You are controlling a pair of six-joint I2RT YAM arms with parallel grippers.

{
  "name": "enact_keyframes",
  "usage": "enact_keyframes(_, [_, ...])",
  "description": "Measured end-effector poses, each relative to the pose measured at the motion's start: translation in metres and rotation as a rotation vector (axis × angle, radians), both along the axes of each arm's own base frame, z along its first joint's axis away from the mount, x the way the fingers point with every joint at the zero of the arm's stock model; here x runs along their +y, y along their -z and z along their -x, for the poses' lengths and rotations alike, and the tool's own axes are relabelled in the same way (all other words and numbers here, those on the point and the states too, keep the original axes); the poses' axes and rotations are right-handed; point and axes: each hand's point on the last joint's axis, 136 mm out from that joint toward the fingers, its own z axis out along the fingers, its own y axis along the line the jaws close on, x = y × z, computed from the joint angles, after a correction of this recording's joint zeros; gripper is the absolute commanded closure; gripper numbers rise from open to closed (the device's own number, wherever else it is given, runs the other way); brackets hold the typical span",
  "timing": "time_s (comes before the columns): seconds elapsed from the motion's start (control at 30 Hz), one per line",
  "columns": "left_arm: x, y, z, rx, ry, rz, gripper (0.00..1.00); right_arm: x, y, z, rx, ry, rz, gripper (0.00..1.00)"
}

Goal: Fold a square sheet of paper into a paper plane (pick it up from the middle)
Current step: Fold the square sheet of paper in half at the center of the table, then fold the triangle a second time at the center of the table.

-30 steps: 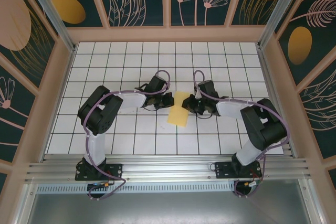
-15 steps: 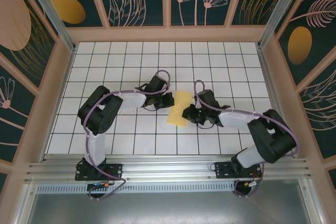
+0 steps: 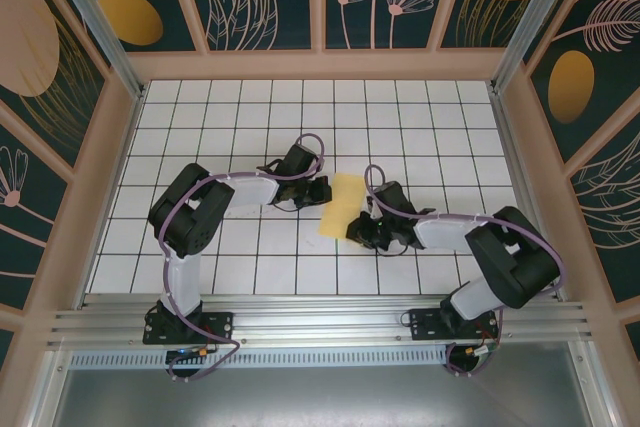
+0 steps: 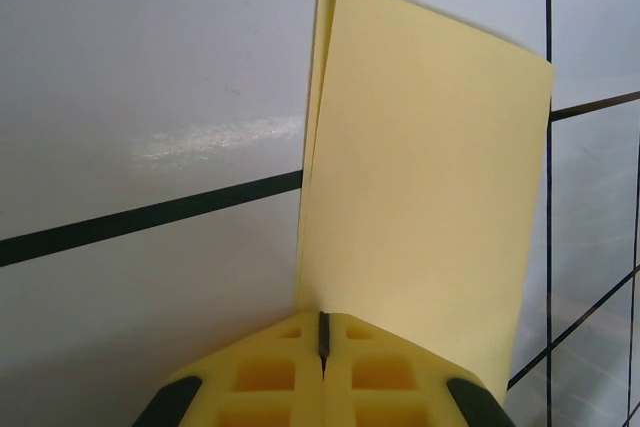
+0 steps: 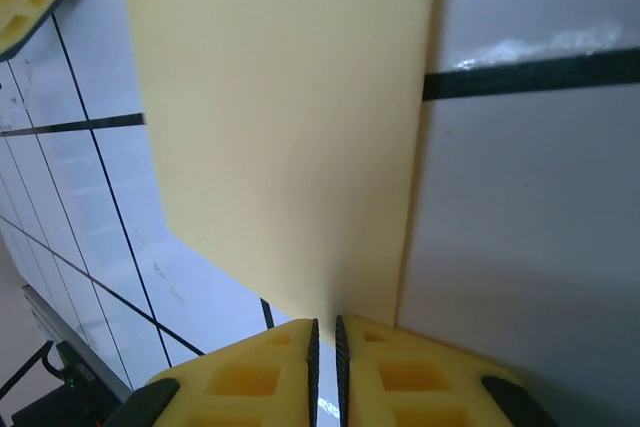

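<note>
Right gripper has slid from the middle of the paper's right edge towards that edge's lower end, in the lower centre of the top view. The left arm and the paper have not shifted.

Left of centre in the top view, the left gripper sits at the paper's left edge. In its wrist view the jaws are fully together, with the tips at the paper's near border. Whether they pinch the paper or only press on it, I cannot tell.

The paper lies flat on the table at frame centre, folded in half into a tilted rectangle. Its two layers are not quite flush: the left wrist view shows a thin strip of the under layer along the left side.

In the right wrist view the right gripper's jaws are all but closed, with a hairline slit between them, right at the paper's edge near its corner. It is unclear whether any paper sits in that slit.

Risks, as I judge them:
- The right tips could drag the paper instead of gliding, swivelling it under the left tips.
- The layers could slip further apart, setting a crooked crease and a lopsided plane.
- The thin paper could buckle or tear near the corner.
</note>
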Motion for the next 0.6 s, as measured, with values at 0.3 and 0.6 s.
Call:
enact_keyframes(0.3, [0.000,0.000,0.000,0.000,0.000,0.000,1.00,-0.038,-0.051,-0.094,-0.175,0.189,-0.040,0.83])
enact_keyframes(0.6, [0.000,-0.001,0.000,0.002,0.000,-0.001,1.00,-0.041,-0.024,-0.153,-0.137,0.195,-0.062,0.84])
